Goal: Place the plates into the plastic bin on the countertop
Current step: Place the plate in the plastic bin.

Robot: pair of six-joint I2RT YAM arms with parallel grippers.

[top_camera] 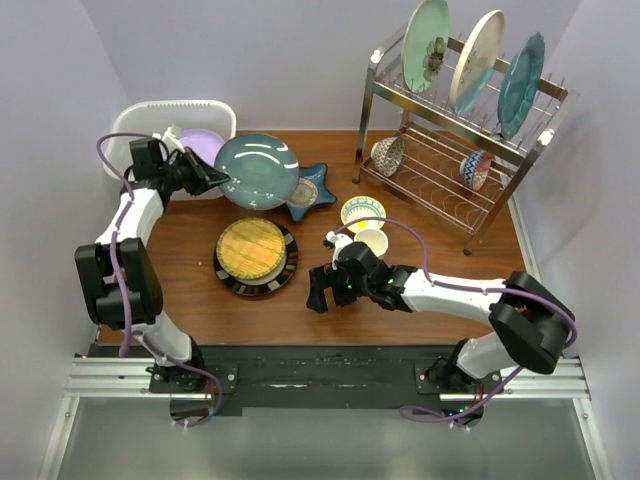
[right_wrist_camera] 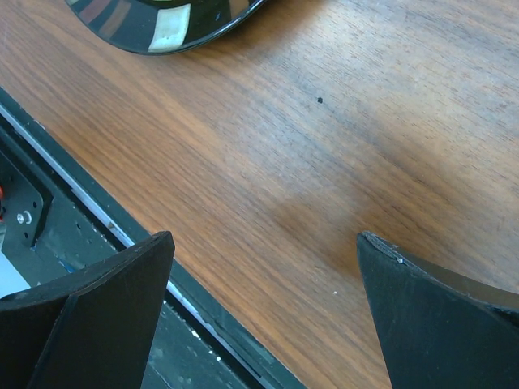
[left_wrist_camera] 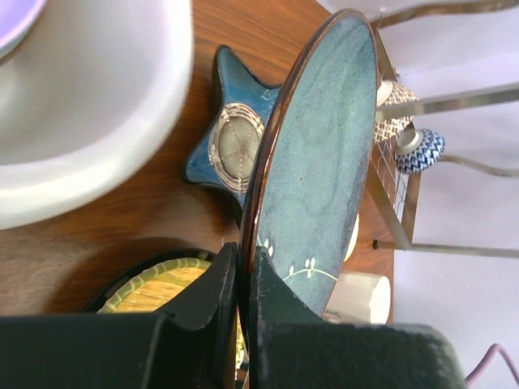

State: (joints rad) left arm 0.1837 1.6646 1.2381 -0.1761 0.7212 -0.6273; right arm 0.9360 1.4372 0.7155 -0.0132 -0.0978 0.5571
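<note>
dark teal plate point(top_camera: 257, 170) pinched at its rim, just beside the plastic bin point(top_camera: 175, 104)
we judge it stiff, glazed, slick, breakable, heavy for an edge hold; our left gripper point(left_wrist_camera: 243, 275) clamps the rim; our right gripper point(right_wrist_camera: 263, 237) gapes wide, empty

Bin point(top_camera: 180, 104) half free beside lilac plate point(top_camera: 203, 147); teal plate point(top_camera: 257, 170) overhangs its right rim. Star plate point(top_camera: 310, 192) and woven plate point(top_camera: 252, 250) crowd centre. Countertop point(right_wrist_camera: 324, 146) bare under right gripper point(right_wrist_camera: 263, 237).

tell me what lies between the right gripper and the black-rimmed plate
Nothing but bare countertop, as the top view shows between the right gripper and the black-rimmed plate.
</note>
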